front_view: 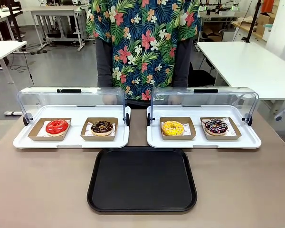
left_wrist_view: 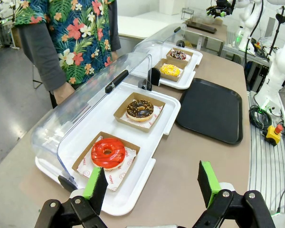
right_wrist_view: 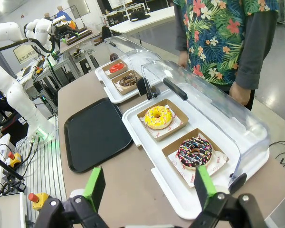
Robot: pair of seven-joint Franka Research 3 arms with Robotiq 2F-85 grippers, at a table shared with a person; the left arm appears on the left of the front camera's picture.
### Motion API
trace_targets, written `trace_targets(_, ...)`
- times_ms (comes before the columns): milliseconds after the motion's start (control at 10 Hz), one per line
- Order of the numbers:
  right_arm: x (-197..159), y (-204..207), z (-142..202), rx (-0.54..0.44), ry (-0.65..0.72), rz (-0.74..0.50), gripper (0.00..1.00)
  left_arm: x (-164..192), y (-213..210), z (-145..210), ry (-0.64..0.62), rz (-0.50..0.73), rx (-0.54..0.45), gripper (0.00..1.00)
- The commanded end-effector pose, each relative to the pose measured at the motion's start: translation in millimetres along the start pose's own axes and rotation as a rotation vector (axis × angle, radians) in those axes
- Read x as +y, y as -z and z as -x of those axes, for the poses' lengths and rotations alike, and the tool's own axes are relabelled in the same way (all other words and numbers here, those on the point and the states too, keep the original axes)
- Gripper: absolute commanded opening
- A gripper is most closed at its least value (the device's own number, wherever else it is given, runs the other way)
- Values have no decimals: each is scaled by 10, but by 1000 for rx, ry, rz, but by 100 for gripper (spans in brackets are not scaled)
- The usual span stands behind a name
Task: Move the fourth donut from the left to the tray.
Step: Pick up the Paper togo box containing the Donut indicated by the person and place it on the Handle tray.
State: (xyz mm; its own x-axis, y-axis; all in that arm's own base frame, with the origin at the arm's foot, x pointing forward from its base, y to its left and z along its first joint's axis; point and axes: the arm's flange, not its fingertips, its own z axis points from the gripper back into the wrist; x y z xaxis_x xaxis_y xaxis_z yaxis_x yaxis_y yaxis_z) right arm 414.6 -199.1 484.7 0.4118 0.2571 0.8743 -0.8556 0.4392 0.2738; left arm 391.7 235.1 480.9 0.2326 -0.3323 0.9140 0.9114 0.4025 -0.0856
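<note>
Just ahead of my right end effector [right_wrist_view: 149, 186], a touch toward its right finger, sits the fourth donut [right_wrist_view: 195, 152], in its small cardboard tray [right_wrist_view: 170, 151] on the white display tray [right_wrist_view: 164, 190]. Its jaws are wide and empty, and my left end effector [left_wrist_view: 152, 183] is equally wide, holding nothing.

My worries: pinching the ring itself would smear the glaze or break it, while gripping the low cardboard wall could tip the donut out. The clear lid [right_wrist_view: 204, 99] stands raised just beyond, so an overshoot would strike it. The yellow donut [right_wrist_view: 157, 117] lies farther ahead to the left, near enough to grab by mistake. The black tray [right_wrist_view: 95, 133] lies off to the left on the worktop [right_wrist_view: 133, 175], past the display tray's rim, which a low carry could catch.

Red print marks the white paper [right_wrist_view: 218, 161] under the donut; I cannot read it.
</note>
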Motion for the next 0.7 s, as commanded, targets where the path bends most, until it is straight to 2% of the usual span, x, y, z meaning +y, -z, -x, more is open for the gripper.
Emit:
trace_targets(0,2,19,-17,-25,-14,-2,100,-15,-13,-12,-6,9,-8,100)
trace_targets(600,2,19,-17,-25,-14,-2,100,-15,-13,-12,-6,9,-8,100)
